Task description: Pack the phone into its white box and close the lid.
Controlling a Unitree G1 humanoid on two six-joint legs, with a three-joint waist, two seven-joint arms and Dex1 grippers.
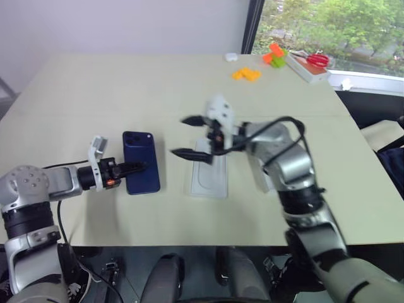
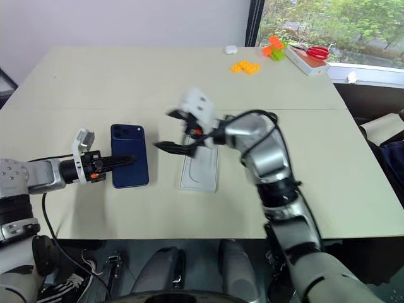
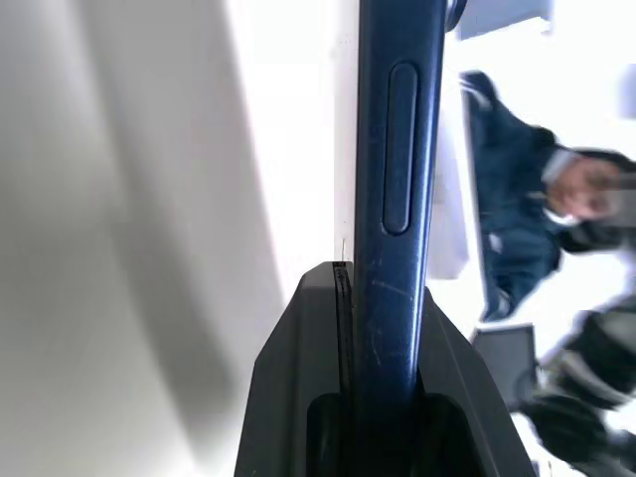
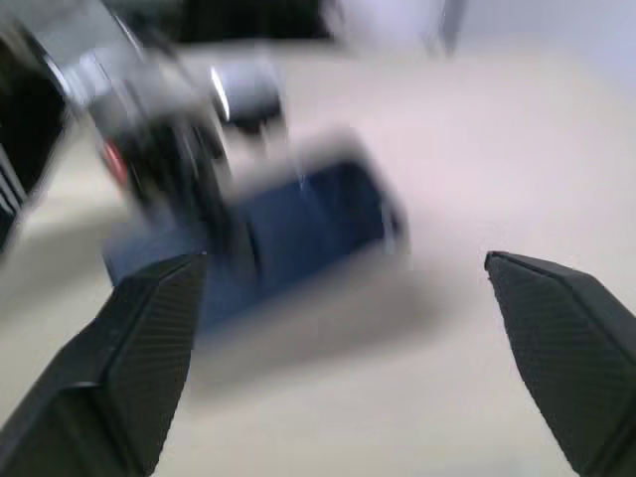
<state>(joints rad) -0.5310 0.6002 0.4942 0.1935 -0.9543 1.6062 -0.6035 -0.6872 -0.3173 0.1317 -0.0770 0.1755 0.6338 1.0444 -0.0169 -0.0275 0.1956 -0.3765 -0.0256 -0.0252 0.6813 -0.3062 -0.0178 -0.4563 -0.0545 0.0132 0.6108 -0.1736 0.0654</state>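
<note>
Right of our left tool [image 1: 136,168], pinching the phone [image 1: 140,161] by its long edge: insert [image 1: 207,173], parallel, under our spread right tool [image 1: 189,136].

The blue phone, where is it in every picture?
Left eye view: the phone left of centre, pinched by the left gripper.
Right eye view: left of centre.
Left wrist view: edge-on between the jaws.
Right wrist view: blurred, centre-left.
Shared landmark: the left gripper holding it.
</note>
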